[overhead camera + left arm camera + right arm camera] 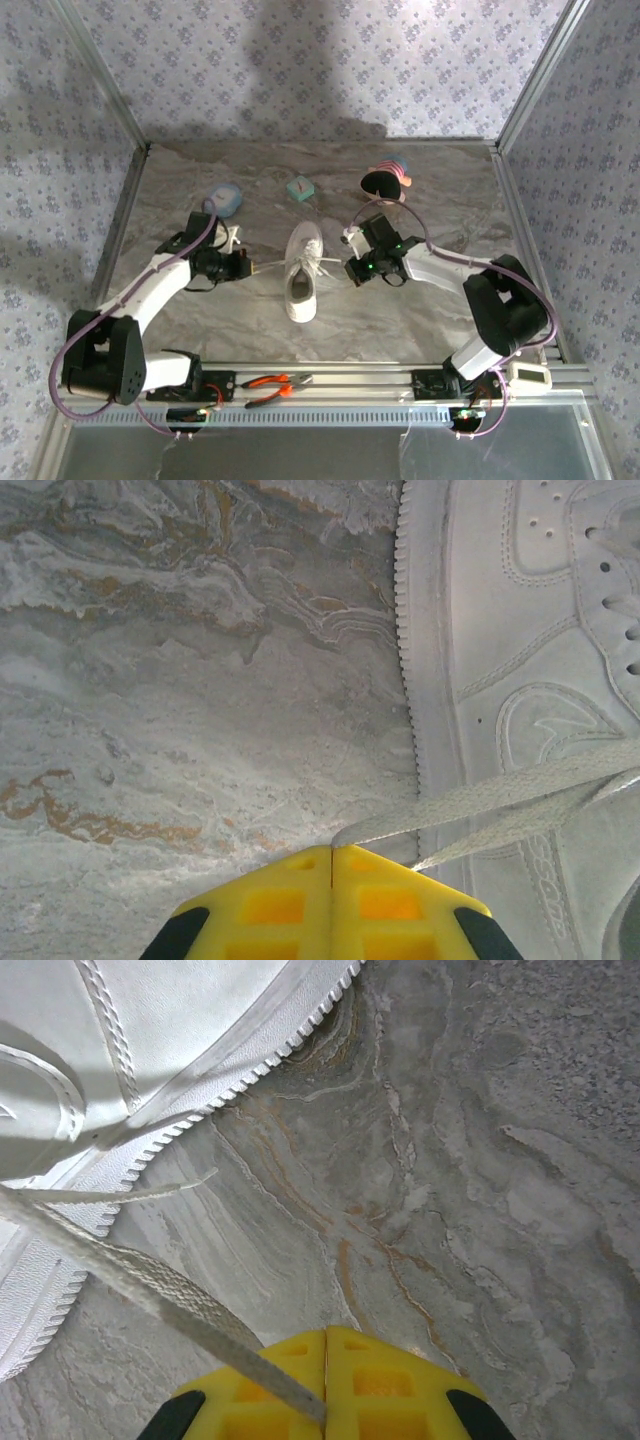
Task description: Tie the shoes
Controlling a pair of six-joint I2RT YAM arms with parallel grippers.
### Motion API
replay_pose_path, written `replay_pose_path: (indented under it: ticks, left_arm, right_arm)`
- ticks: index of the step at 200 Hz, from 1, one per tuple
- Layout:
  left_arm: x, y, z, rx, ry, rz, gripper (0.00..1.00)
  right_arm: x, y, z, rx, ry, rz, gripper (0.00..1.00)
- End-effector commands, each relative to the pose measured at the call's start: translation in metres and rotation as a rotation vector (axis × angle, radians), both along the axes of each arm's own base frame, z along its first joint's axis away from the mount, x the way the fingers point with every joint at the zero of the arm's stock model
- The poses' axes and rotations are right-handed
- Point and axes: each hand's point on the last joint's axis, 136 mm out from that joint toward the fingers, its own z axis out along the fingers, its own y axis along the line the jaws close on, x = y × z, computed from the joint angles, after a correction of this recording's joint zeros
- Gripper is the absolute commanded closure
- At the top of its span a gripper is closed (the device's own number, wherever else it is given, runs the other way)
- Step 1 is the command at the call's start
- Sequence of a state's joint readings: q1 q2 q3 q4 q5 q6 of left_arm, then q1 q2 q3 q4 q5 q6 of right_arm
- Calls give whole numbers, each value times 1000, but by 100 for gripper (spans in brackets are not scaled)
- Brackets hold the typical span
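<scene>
The white sneaker (302,280) lies in the middle of the marble table, toe toward the far edge. My left gripper (245,266) is just left of it, and in the left wrist view its yellow jaws (332,848) are shut on a flat white lace (480,795) that runs taut over the sneaker's side (520,630). To the right of the sneaker is my right gripper (352,270). Its jaws (326,1332) are shut on the other lace (150,1285), which stretches back to the sneaker (150,1040). A loose lace end (120,1195) hangs beside the sole.
A dark round object with a pink and blue rim (385,180), a small teal block (300,187) and a pale blue object (224,199) sit toward the back. Orange-handled pliers (275,385) lie on the near rail. Metal frame posts border both sides.
</scene>
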State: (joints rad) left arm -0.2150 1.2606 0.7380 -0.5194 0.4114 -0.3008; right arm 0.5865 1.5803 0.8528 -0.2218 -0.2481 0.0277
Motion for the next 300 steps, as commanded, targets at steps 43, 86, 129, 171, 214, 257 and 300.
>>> replay_pose_path:
  ticks: [43, 86, 129, 171, 214, 257, 300]
  left_arm:
    - [-11, 25, -20, 82, 51, 79, 100]
    - [-16, 31, -27, 93, 64, 96, 100]
    - [-3, 24, -7, 40, -41, 93, 89]
    - [12, 22, 34, 48, -167, 42, 51]
    - [18, -4, 58, -83, -235, -59, 58]
    - [25, -22, 46, -134, -186, -95, 64]
    - [44, -44, 44, -144, -160, -127, 61]
  right_arm:
    - [-3, -24, -18, -102, 100, -25, 100]
    - [0, -34, -24, -101, 148, -76, 100]
    - [8, -18, 4, -16, 102, -46, 79]
    - [18, -5, 58, 78, 13, -19, 46]
    - [19, -4, 88, 73, -10, -47, 45]
    - [2, 47, 98, 124, 23, 9, 48]
    - [-13, 90, 82, 92, 99, 87, 56]
